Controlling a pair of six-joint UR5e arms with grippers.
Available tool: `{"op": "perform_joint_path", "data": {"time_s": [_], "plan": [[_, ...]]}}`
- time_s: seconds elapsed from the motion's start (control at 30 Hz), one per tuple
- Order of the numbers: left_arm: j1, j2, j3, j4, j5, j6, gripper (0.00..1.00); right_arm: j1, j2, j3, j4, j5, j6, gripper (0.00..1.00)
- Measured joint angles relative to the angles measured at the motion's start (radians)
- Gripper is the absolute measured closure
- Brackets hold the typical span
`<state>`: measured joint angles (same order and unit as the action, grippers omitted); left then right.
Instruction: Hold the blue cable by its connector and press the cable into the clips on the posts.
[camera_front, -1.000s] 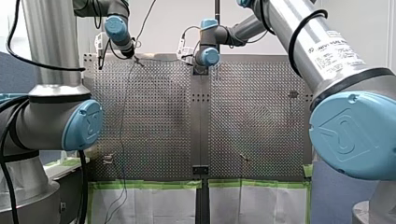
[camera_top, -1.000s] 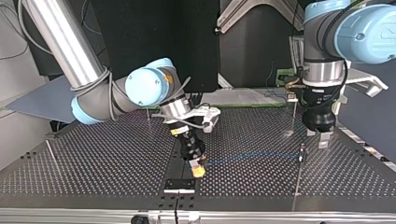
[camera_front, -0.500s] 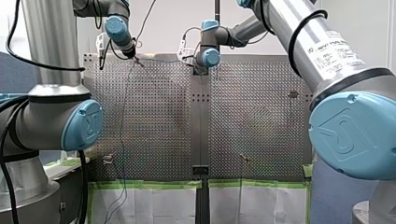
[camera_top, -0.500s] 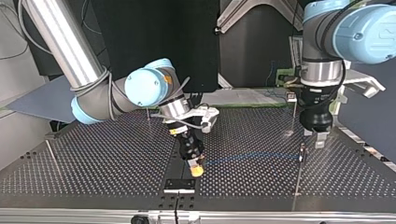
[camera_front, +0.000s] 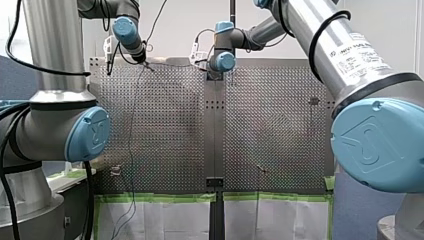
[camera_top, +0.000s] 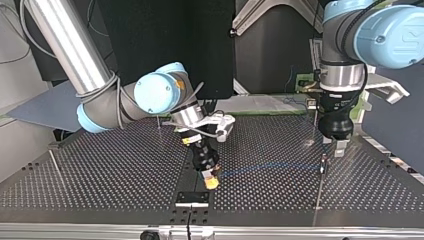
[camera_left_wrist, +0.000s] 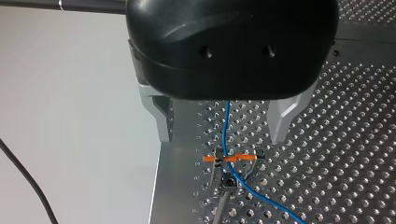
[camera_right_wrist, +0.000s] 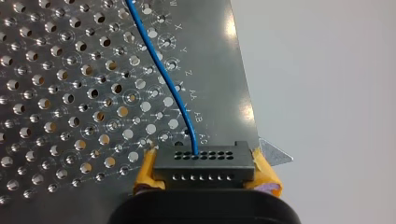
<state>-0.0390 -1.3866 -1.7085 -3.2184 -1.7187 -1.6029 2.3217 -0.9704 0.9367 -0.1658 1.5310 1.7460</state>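
Since a second ago, a small move down and a tiny slide toward the top view's middle for my left gripper (camera_top: 336, 149). Hardly any change for my right gripper (camera_top: 212, 181).

Front view: both grippers far off at the back edge of the table (camera_front: 165, 125), small and partly behind their own wrists. Too far away to read the jaws from here.

Top view: blue cable (camera_top: 270, 165) low over the table, from my right gripper's yellow pads (camera_top: 213, 184) across to a thin post (camera_top: 323, 165) at the view's right. My left gripper just above that post, jaws apart, not touching the cable. Between the yellow pads only a dark bit, too small to name.

Left wrist view: two metal fingers (camera_left_wrist: 163, 116) spread wide, holding nothing, with the cable running down between them and touching neither. Farther down, the cable crossing an orange clip (camera_left_wrist: 229, 158) on top of the post (in it or only on it, hard to tell), then off over the holes. Upper part of the cable hidden behind the black gripper body.

Right wrist view: yellow pads closed tight on the black connector (camera_right_wrist: 204, 163), one on each side. Cable coming out of a hole in its top row and curving away over the table. Gripper body cut off at the edge.
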Motion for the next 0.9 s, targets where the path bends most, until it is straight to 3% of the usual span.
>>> {"op": "perform_joint_path", "data": {"time_s": [0.27,0.77,0.9], "plan": [[-0.007,-0.001,0.000,0.007,0.015,-0.003,0.00,0.000,0.000,0.000,0.001,0.000,0.000,1.00],[-0.036,-0.072,0.017,0.020,0.137,0.068,0.00,-0.002,0.000,0.000,0.001,0.000,-0.001,1.00],[-0.041,-0.090,0.039,0.028,0.149,0.072,0.00,-0.003,0.001,0.000,0.000,0.000,-0.002,1.00]]}}
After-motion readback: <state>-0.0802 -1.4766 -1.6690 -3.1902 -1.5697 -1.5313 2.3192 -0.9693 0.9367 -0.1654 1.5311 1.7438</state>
